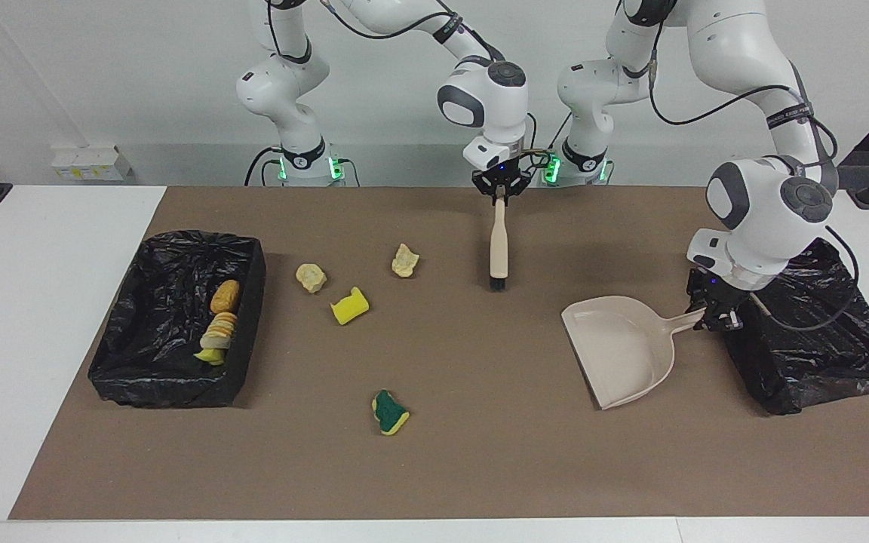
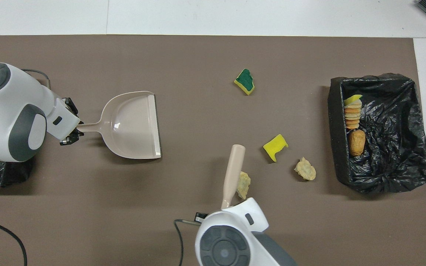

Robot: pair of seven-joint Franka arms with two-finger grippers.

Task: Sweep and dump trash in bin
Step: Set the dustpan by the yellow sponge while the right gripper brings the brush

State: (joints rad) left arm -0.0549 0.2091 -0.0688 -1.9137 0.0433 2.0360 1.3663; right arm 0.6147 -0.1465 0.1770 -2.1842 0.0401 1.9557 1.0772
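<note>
The brush (image 1: 499, 241) is gripped at the tip of its handle by the right gripper (image 1: 501, 190), whose fingers are clenched on it; the brush hangs bristles-down from that gripper over the brown mat (image 1: 480, 452). The dustpan (image 1: 623, 348) is held by its handle in the left gripper (image 1: 713, 317), fingers closed on it, with the pan's mouth turned toward the right arm's end of the table and the gripper just beside a crumpled black bag (image 1: 819, 339).

Four scraps lie loose on the mat — a pale foam lump (image 1: 405, 259) close to the brush's bristles, then a yellow sponge bit (image 1: 350, 305), a second foam lump (image 1: 311, 277) and a green-topped sponge piece (image 1: 389, 412) (well apart from both grippers). More scraps (image 1: 220, 324) are stacked inside the lined bin (image 1: 140, 369), at the right arm's end.
</note>
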